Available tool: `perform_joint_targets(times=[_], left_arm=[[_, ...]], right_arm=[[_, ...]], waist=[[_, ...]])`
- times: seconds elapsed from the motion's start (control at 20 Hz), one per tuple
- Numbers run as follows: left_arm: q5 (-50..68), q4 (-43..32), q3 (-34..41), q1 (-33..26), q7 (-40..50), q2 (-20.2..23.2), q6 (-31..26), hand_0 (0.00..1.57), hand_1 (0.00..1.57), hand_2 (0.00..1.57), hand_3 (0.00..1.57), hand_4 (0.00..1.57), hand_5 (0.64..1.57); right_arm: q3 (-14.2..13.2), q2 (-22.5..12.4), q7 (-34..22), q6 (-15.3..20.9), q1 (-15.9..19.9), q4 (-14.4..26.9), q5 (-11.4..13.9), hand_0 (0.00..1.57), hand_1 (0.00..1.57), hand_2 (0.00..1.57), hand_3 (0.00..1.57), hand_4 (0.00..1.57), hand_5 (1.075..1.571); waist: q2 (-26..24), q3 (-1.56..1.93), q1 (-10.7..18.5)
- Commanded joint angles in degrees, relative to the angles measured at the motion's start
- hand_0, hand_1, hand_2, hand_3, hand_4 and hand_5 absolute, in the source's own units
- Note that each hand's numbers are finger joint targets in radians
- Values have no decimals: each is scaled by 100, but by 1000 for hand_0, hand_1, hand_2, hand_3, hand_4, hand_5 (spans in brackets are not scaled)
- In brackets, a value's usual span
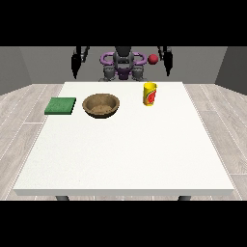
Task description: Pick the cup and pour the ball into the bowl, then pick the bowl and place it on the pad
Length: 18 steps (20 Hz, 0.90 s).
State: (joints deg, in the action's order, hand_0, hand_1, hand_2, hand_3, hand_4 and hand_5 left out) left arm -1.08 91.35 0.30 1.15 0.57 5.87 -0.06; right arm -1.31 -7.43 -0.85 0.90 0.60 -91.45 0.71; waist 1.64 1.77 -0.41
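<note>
White table (pixel 123 154), grey wood floor and grey walls around it; robot at the far edge.

Item 1: cup (pixel 150 93), yellow with a red mark, upright at far right of centre, untouched. Contents cannot be seen.

Item 2: ball (pixel 153 59), red, seen above and beyond the cup, near the robot hand at the view's right (pixel 167 61); whether it is held or merely beside that hand cannot be told.

Item 3: bowl (pixel 101 105), brown, upright left of the cup, apart from it, nothing visible inside.

Item 4: pad (pixel 61 105), green, flat at far left, just beside the bowl, bare.

Item 5: robot hand at the view's left (pixel 76 62), raised off the table; finger state of both hands cannot be told.

Progress, as judged: nothing finished. Cup lift, pour, bowl lift and placing on pad all remain.
</note>
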Motion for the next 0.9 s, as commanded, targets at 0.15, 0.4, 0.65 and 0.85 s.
perform_joint_targets(times=[0.15,0.4,0.65,0.85], left_arm=[[64,491,62,47,437,212,-67,0,0,0,0,0,1557],[1160,1055,562,376,1329,135,-224,0,0,0,0,0,1557],[1442,724,1232,106,431,446,-572,0,0,0,0,0,1547],[1392,399,1316,350,-70,435,-679,0,0,0,0,0,1542]], right_arm=[[-71,-198,-444,-50,37,-491,-75,0,0,0,0,0,1569],[-979,-739,-617,-1087,-179,-351,-1532,0,0,0,0,0,1570],[-1226,-801,-307,-1369,-290,-625,-1713,0,0,0,0,0,1570],[-1119,-613,-146,-1232,-2,-542,-1460,0,0,0,0,0,1570]], waist=[[-1349,-145,-38],[-1439,-171,40],[-778,-177,-140],[-367,-177,-97]])
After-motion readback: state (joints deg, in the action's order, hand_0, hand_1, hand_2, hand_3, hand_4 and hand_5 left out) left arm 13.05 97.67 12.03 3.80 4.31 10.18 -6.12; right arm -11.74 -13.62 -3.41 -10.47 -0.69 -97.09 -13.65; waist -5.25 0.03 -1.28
